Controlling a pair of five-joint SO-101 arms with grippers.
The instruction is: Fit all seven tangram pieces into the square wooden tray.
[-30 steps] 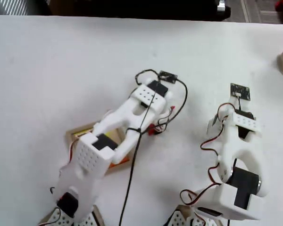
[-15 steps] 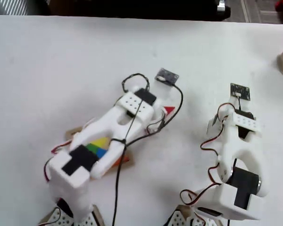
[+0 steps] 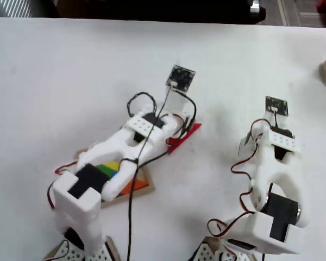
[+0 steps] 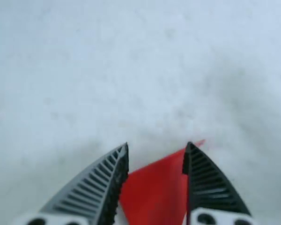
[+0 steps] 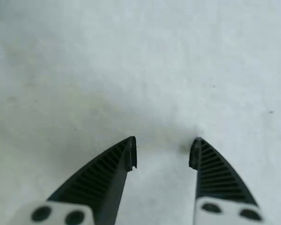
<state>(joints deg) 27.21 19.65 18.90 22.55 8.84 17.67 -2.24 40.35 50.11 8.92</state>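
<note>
Left gripper hangs open over the red triangle, one tip poking past the fingers. Seen from above, the piece's long axis runs roughly in line with the arm. The tray, partly filled, lies just behind it toward this arm's base, likely a short pull back. Right gripper hangs parted, well apart.
</note>
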